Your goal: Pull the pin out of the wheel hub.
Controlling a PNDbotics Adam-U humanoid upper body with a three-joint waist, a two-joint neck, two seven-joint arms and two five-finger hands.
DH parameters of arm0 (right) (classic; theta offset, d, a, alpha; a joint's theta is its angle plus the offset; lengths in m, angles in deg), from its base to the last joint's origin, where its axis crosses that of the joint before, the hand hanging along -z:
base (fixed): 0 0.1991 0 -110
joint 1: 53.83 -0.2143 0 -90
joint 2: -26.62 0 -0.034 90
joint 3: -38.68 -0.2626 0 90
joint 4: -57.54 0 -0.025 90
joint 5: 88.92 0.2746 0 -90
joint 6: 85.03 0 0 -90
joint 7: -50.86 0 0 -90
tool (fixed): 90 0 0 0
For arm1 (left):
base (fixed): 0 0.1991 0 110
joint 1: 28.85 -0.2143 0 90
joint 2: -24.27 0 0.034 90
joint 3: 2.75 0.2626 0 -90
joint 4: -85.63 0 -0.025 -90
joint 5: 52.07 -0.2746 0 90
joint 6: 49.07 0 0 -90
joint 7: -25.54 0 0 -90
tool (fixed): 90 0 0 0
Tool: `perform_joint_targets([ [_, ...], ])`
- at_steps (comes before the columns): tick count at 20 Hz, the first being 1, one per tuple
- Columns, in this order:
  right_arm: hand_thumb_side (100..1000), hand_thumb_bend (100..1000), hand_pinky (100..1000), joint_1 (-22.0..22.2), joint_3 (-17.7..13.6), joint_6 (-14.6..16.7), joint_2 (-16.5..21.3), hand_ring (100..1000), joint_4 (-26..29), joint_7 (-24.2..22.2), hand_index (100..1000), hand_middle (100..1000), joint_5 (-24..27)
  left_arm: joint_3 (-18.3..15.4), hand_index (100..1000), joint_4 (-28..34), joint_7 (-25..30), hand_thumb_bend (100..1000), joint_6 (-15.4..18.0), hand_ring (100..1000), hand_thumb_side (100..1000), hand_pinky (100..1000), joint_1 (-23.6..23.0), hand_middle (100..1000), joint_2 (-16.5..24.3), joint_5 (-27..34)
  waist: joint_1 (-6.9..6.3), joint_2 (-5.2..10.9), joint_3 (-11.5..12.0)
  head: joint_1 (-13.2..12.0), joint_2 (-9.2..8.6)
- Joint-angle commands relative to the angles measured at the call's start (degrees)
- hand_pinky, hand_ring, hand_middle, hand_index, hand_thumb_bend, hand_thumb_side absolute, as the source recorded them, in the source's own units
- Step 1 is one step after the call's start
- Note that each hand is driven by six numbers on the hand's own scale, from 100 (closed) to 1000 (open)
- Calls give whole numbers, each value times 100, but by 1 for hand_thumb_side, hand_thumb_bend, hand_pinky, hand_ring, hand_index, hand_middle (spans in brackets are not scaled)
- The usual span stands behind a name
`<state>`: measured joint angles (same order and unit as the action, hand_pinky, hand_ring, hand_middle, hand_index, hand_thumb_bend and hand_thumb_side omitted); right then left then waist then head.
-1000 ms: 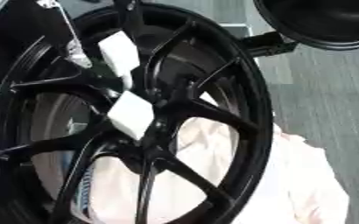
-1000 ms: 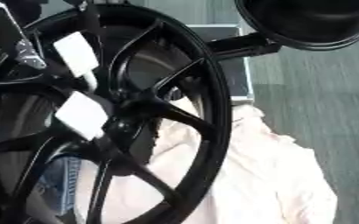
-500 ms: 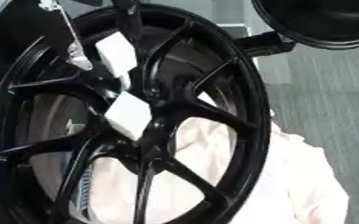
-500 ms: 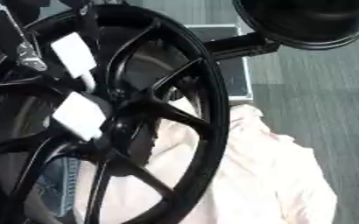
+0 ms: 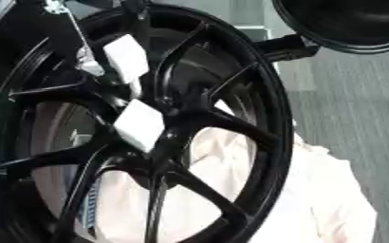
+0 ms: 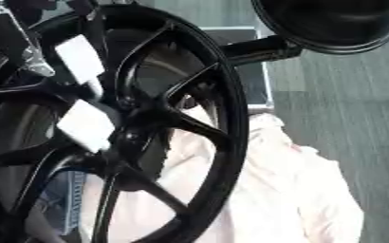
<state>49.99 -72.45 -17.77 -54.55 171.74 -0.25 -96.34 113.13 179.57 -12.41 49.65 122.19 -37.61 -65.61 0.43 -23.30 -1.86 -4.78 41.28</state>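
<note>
A big black wheel [image 5: 268, 142] with thin spokes stands on edge and fills the view. Its hub [image 5: 181, 111] sits where the spokes meet. My left hand [image 5: 140, 124], black with two white patches, lies against the spokes just left of the hub; the upper patch [image 5: 127, 57] is above it. A small silver piece [image 5: 88, 64] with a thin pale wire running up to the top left sits beside the upper patch. I cannot make out the pin itself. My right hand shows in no view.
A person in pale pink clothing [image 6: 289, 190] is behind the wheel, seen through the spokes and to its right. A round black dish on a black arm [image 6: 330, 23] hangs at the top right. Grey floor [image 5: 356, 109] lies to the right.
</note>
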Motion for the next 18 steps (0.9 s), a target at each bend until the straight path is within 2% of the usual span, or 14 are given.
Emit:
perform_joint_targets([
  [1,449,100,678,9,-78,-31,74,662,39,32,715,615,37,-95,622,87,-8,462,-62,540,100,747,129,491,76,89,10,130,2,19,1],
  [8,451,100,677,15,-84,-29,62,661,39,47,714,613,56,-124,512,95,-8,420,-66,475,100,714,132,387,74,-7,22,133,5,33,5],
  [18,452,100,677,38,-89,-32,57,662,39,45,714,613,64,-253,486,98,-252,478,-220,449,100,694,199,363,65,-52,36,163,35,45,22],
])
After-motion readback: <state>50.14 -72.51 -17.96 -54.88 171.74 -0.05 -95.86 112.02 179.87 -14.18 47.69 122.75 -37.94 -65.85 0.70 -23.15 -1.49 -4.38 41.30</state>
